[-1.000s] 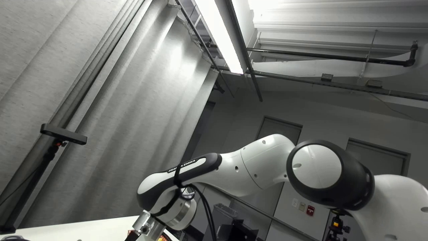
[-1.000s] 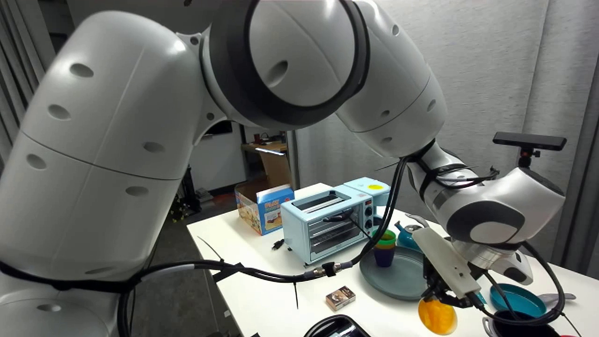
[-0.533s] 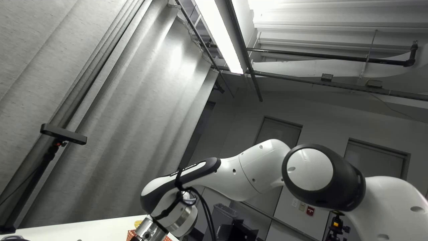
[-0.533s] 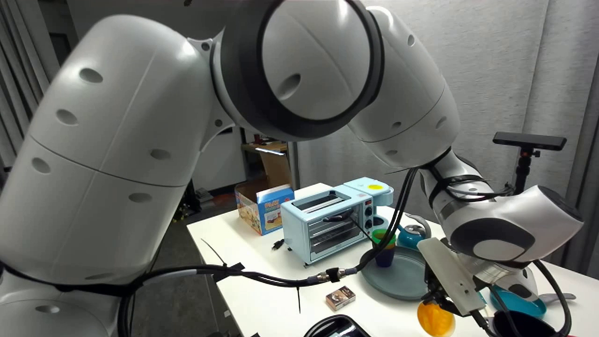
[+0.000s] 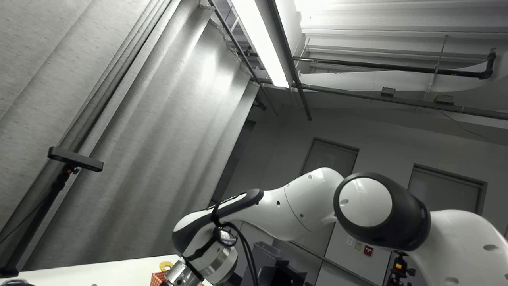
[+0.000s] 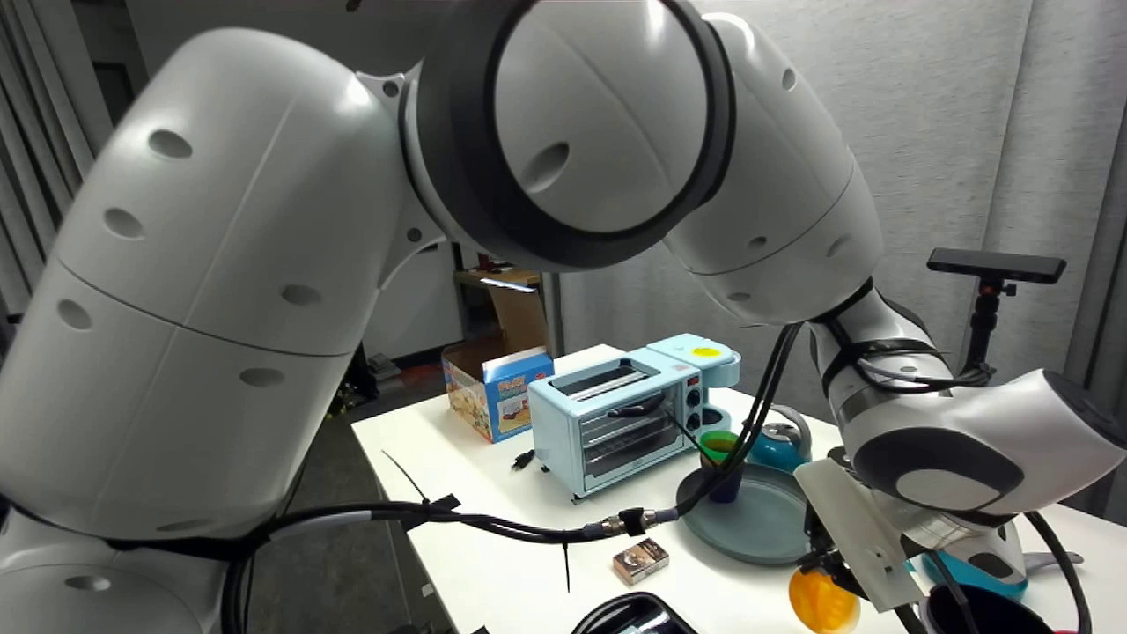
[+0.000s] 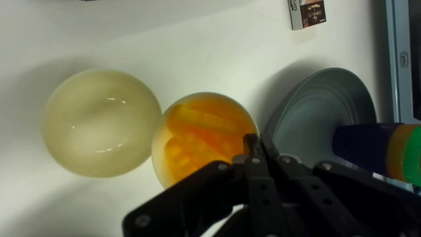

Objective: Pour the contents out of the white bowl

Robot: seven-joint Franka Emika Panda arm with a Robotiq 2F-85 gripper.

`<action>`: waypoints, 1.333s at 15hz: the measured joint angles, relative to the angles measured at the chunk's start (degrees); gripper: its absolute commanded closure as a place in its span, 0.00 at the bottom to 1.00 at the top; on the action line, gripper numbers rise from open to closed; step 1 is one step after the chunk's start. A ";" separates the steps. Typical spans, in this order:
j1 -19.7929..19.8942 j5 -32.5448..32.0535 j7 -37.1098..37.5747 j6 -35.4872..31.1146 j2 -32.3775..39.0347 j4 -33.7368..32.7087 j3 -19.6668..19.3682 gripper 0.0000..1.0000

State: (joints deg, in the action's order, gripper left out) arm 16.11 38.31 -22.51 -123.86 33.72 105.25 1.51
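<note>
The gripper (image 7: 260,142) is pinching the white bowl (image 7: 159,154), right of the cream bowl (image 7: 98,158) (in the wrist view); that one-sided rim hold is risking a pivot, perhaps spilling the orange pieces (image 7: 204,128) wide.

A white table (image 6: 484,480) spans the lower right in an exterior view, carrying a blue-sided box (image 6: 515,396), black plug (image 6: 523,460) and pale-blue toaster oven (image 6: 609,430) near the middle, a grey plate (image 6: 764,533) right of centre and a small carton (image 6: 640,561) at lower middle. In the wrist view, a cream bowl (image 7: 100,123) sits on it at left.
</note>
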 measured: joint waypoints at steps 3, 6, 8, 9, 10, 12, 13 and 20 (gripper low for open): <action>0.37 1.57 -1.91 0.00 -0.03 0.23 0.00 0.99; 0.84 2.80 -3.66 0.00 -0.14 0.71 -0.01 0.99; 1.06 3.22 -4.49 0.00 -0.51 1.49 -0.05 0.99; 1.13 3.41 -4.76 0.00 -0.74 1.91 -0.08 0.99; 1.18 3.64 -5.02 0.00 -0.99 2.33 -0.13 0.99; 1.27 4.31 -5.59 -0.08 -1.57 3.26 -0.21 0.99; 1.32 5.05 -6.04 -0.13 -1.78 3.60 -0.21 0.99; 1.53 11.61 -11.97 -0.17 -3.10 5.56 -0.50 0.99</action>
State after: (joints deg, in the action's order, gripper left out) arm 17.64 49.93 -34.48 -124.03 30.63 110.81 1.01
